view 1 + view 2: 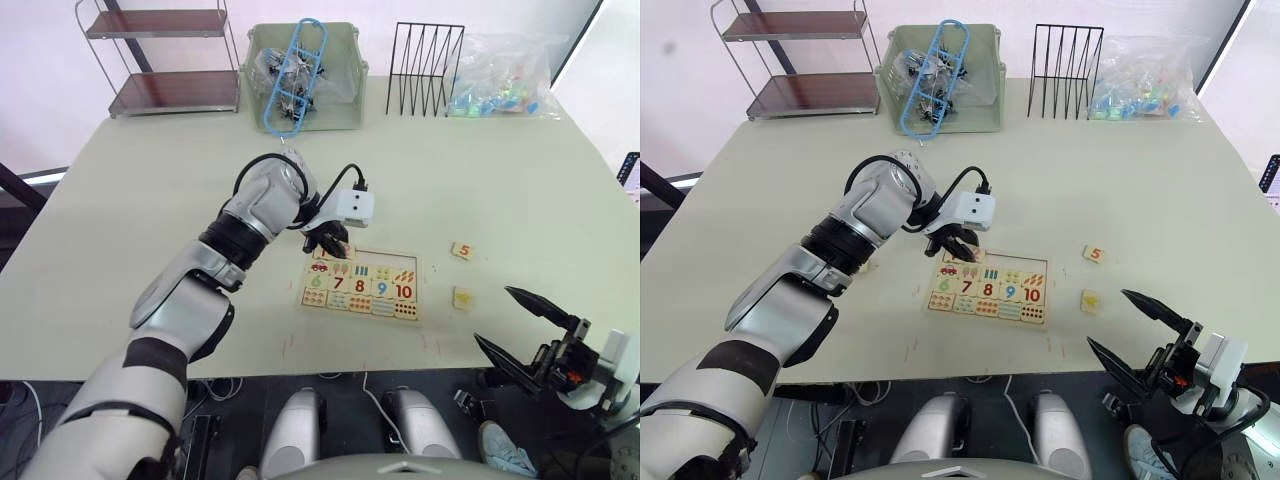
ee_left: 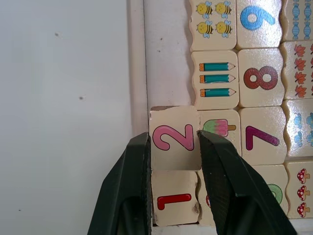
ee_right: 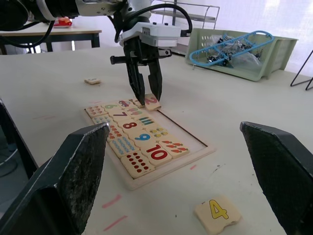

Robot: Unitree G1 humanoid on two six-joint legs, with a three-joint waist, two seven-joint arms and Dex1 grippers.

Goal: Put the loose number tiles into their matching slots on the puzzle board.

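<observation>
The puzzle board [image 1: 385,257] lies near the table's front middle, its lower rows filled with number and picture tiles. My left gripper [image 1: 330,245] is shut on a tile with a pink 2 [image 2: 173,138], held at the board's top-left, over the recess beside the seated red 1 tile [image 2: 175,198]. The rest of the top row of slots [image 2: 166,49] is bare. To the right of the board, the 5 tile [image 1: 462,250] and the yellow 4 tile [image 1: 463,297] lie loose. Another small tile [image 3: 92,81] lies on the table to the left of the board. My right gripper [image 1: 493,314] hangs open over the table's front right part.
Along the back stand a metal shelf [image 1: 160,60], a green bin [image 1: 340,60] with a blue plastic frame [image 1: 295,75] in it, a black wire rack [image 1: 425,70] and a clear bag of coloured pieces [image 1: 505,75]. The table's front edge runs close below the board.
</observation>
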